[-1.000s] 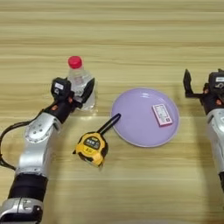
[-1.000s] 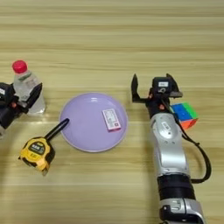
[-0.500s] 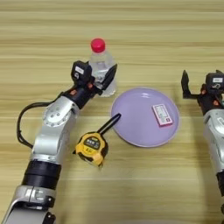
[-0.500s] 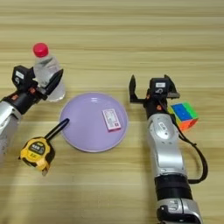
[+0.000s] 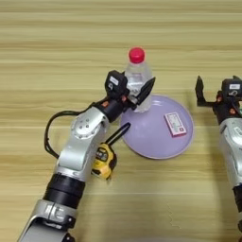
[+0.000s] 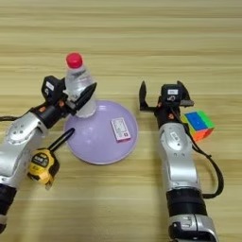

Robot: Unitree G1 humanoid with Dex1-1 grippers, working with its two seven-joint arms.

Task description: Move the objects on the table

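Left eye view, centre of frame: the left gripper (image 5: 137, 92) is clamped around the lower body of the water bottle (image 5: 138, 78), one black finger showing on the bottle's right flank, the other hidden behind it. The bottle stands upright, red cap uppermost, at the upper-left rim of the purple plate (image 5: 146, 142); whether its base rests on the rim or hangs just above it cannot be told. A low grip on an upright bottle keeps the weight under control, which suits carrying it rather than tipping it.

On the plate, right of centre, lies a small red-and-white card (image 5: 175, 124), flat and apart from the bottle. The free plate surface to its left looks like the likeliest place to set the bottle down.

Lower left of the plate, the tape measure (image 5: 103, 162) lies on the table (image 5: 56, 56), partly under the left forearm, its black strap reaching toward the plate's edge.

Right eye view, right of centre: the right gripper (image 6: 160, 95) sits idle with fingers spread and nothing between them, right of the plate. The puzzle cube (image 6: 199, 125) rests on the table just beside that arm, untouched.
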